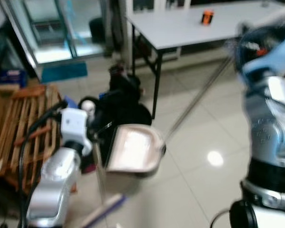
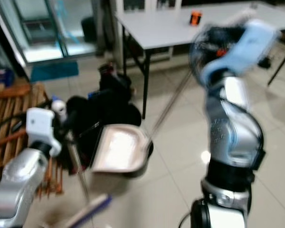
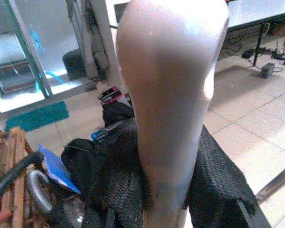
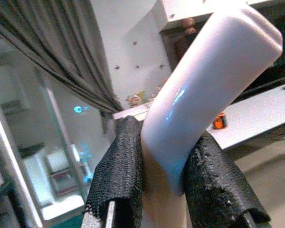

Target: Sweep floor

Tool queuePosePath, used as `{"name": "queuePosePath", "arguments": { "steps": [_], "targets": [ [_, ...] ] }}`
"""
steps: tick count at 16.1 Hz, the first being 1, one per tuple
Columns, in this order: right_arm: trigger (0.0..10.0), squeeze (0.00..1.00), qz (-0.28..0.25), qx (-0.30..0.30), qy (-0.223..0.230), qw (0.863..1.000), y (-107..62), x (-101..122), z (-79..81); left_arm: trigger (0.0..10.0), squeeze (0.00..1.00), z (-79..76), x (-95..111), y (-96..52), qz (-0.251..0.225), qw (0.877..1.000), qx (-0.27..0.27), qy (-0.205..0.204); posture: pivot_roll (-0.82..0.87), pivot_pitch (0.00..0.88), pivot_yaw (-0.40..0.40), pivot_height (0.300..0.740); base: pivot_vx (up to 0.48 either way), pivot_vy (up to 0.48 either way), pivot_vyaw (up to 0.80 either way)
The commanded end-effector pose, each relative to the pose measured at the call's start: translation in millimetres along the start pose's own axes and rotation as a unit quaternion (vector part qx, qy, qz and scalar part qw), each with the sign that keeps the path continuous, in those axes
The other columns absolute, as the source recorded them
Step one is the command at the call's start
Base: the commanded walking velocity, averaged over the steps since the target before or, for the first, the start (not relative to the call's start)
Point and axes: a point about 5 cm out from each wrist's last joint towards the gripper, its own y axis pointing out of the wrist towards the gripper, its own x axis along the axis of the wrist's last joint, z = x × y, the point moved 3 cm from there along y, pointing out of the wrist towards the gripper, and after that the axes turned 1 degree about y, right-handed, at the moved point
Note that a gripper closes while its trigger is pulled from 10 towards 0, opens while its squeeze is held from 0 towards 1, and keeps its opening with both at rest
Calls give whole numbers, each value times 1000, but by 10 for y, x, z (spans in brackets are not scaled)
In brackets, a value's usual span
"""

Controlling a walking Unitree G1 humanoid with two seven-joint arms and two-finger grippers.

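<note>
A pale pink dustpan (image 1: 133, 151) hangs low over the tiled floor in front of me. Its long thin pole (image 1: 199, 95) slants up to my right gripper (image 1: 251, 43), raised at the upper right. In the right wrist view that gripper (image 4: 164, 183) is shut on the pole's curved white grip (image 4: 199, 85). My left gripper (image 1: 96, 135) is low on the left, shut on a broom's thin stick (image 1: 99, 171). The bluish broom head (image 1: 104, 209) lies blurred near the floor below it. The left wrist view has a pale handle (image 3: 171, 95) clamped between the black fingers (image 3: 118, 175).
A pile of black bags and cloth (image 1: 123, 107) lies just behind the dustpan. A wooden pallet (image 1: 23, 128) sits on the left. At the back stand a white table (image 1: 180, 28) with an orange object (image 1: 207, 17), and a teal mat (image 1: 64, 72) by glass doors. Open tiles (image 1: 204, 156) spread right.
</note>
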Motion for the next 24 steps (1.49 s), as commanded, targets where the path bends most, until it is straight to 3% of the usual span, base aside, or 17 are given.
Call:
{"name": "queuePosePath", "arguments": {
  "steps": [1,15,24],
  "targets": [
    [10000,0,-32,-12,-7,999,4,153,-79,10000,0,-48,98,20,-20,1000,-11,6,-22,0,19,740,349,0,0],
    [10000,0,-30,-18,-13,999,-7,128,-102,10000,0,-62,112,34,-23,1000,-15,5,-24,0,28,740,358,0,-88],
    [10000,0,-36,-10,-53,998,-20,98,-75,10000,0,-51,81,20,-18,1000,-8,8,-24,0,20,740,318,0,0]
  ]
}}
